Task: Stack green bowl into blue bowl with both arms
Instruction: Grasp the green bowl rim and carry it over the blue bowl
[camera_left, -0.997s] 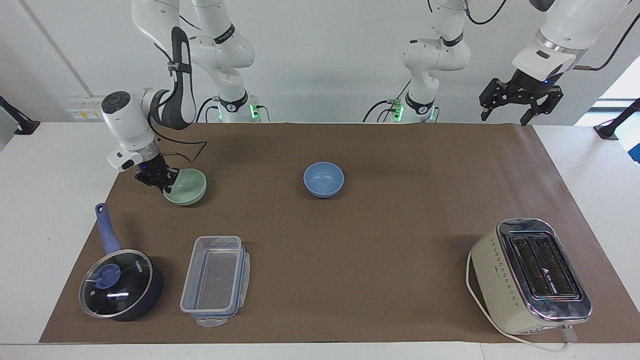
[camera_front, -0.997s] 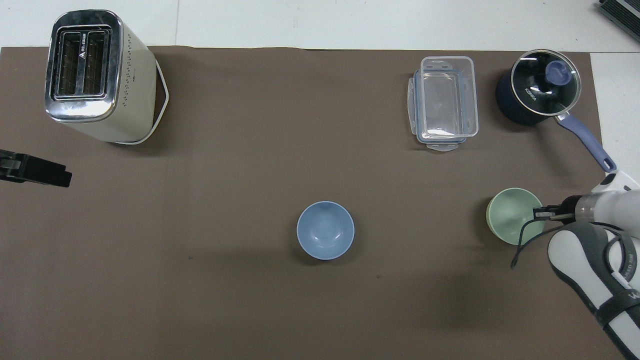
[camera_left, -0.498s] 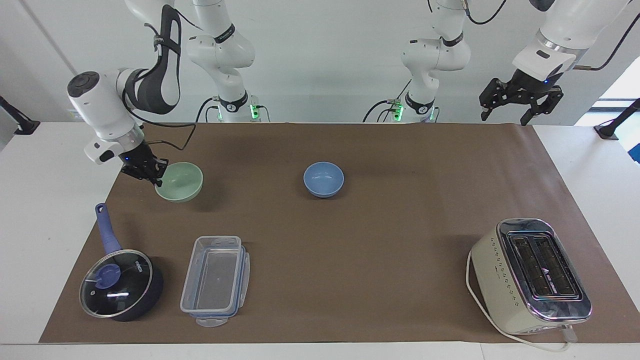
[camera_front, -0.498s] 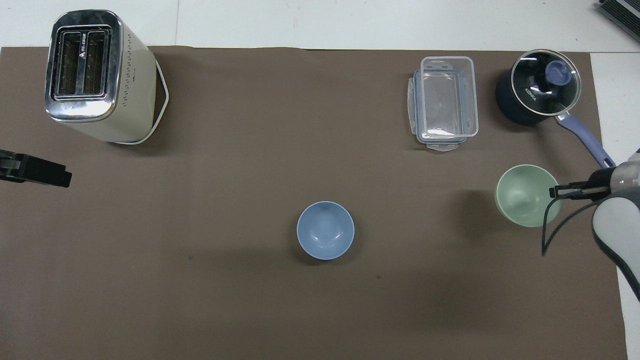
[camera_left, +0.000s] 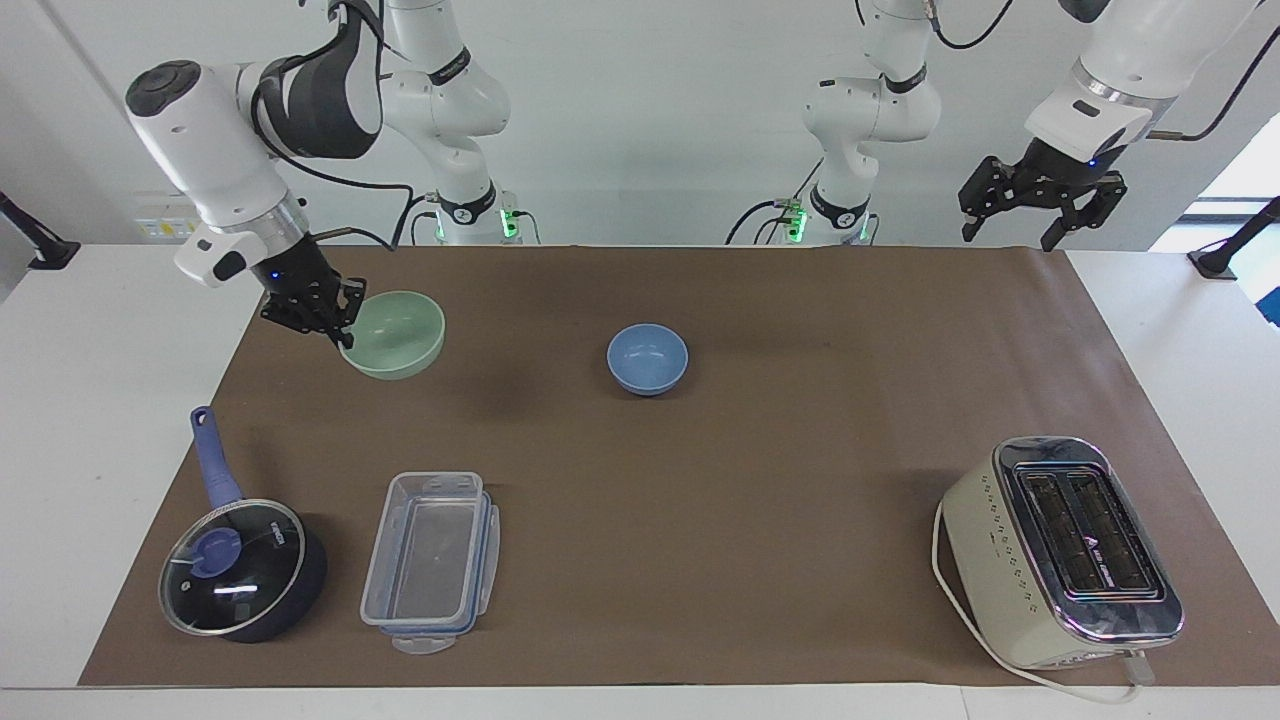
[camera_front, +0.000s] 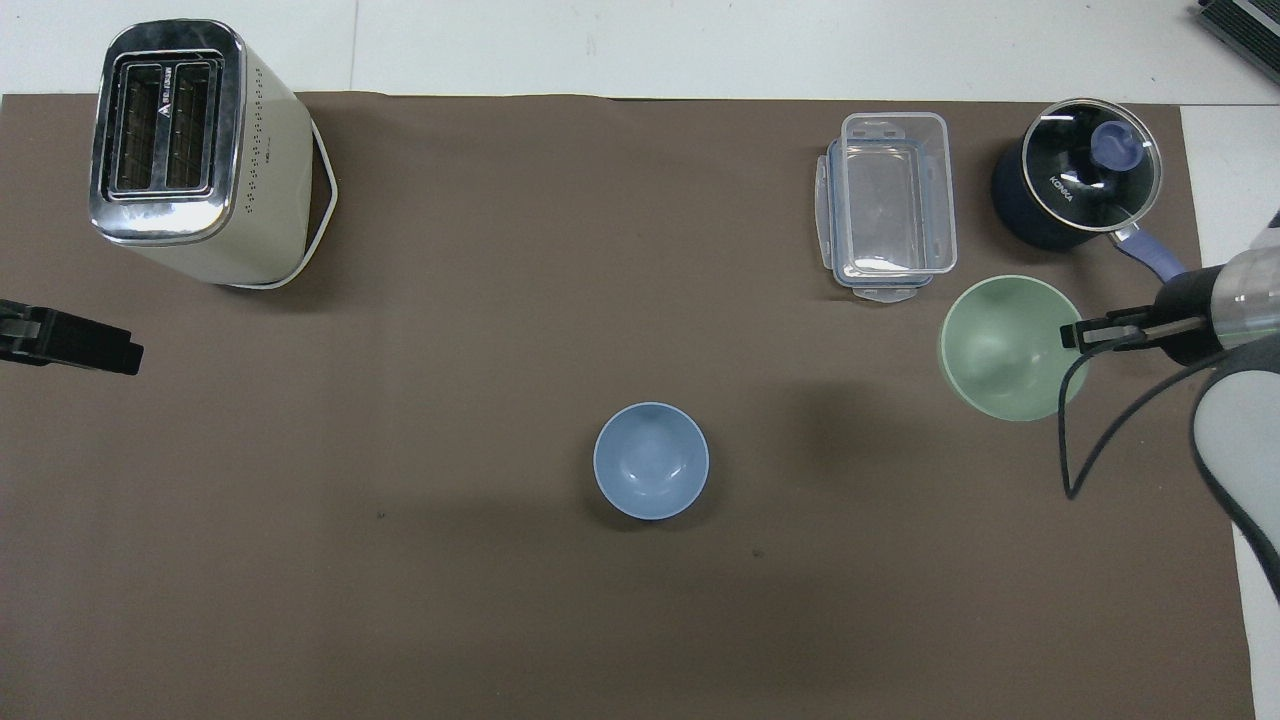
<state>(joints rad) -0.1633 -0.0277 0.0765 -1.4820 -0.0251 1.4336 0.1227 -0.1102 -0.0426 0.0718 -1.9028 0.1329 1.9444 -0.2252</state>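
Observation:
The pale green bowl (camera_left: 397, 335) hangs in the air over the brown mat (camera_left: 700, 480) at the right arm's end of the table. My right gripper (camera_left: 345, 326) is shut on its rim and holds it upright; both show in the overhead view, the bowl (camera_front: 1003, 350) and the gripper (camera_front: 1075, 335). The blue bowl (camera_left: 647, 358) stands empty on the mat near the table's middle, also in the overhead view (camera_front: 651, 460). My left gripper (camera_left: 1040, 215) is open, empty and raised at the left arm's end, where that arm waits.
A cream toaster (camera_left: 1060, 550) stands far from the robots at the left arm's end. A clear plastic container (camera_left: 430, 560) and a dark blue lidded saucepan (camera_left: 240, 565) stand far from the robots at the right arm's end.
My right gripper has lifted the green bowl off the mat and carried it up and a little toward the table's middle. The left arm and the blue bowl have not moved.

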